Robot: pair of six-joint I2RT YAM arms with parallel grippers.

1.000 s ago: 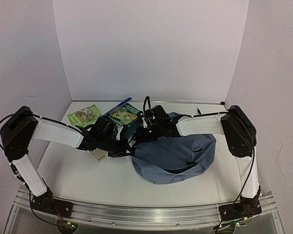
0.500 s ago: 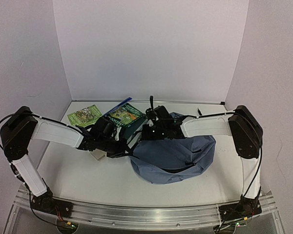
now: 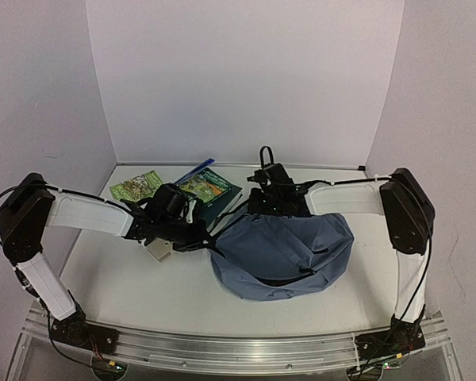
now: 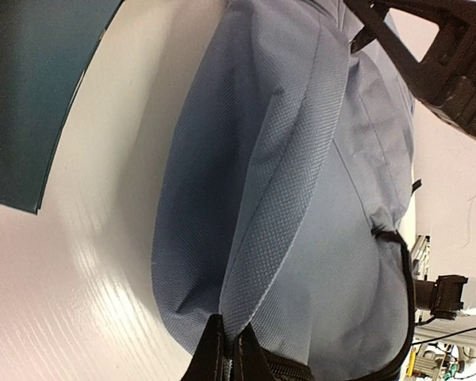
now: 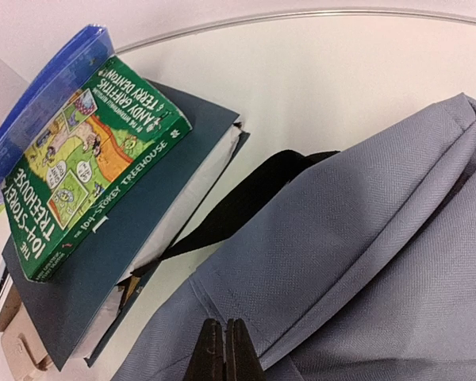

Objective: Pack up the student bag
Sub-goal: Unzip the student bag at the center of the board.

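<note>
Bag [image 3: 285,252] interior out of view

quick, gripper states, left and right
Left gripper: shut on a fold of the bag.
Right gripper: shut on the bag's fabric.

there is one bag [image 3: 293,250] with one black strap [image 5: 246,198] showing, and two grippers, a left gripper [image 4: 226,359] and a right gripper [image 5: 224,349]. there are two books, one green paperback [image 5: 87,151] and one teal book [image 5: 143,230]. there are also one green leaflet [image 3: 135,189], one blue sleeve [image 5: 40,95] and one beige block [image 3: 160,251].
</note>
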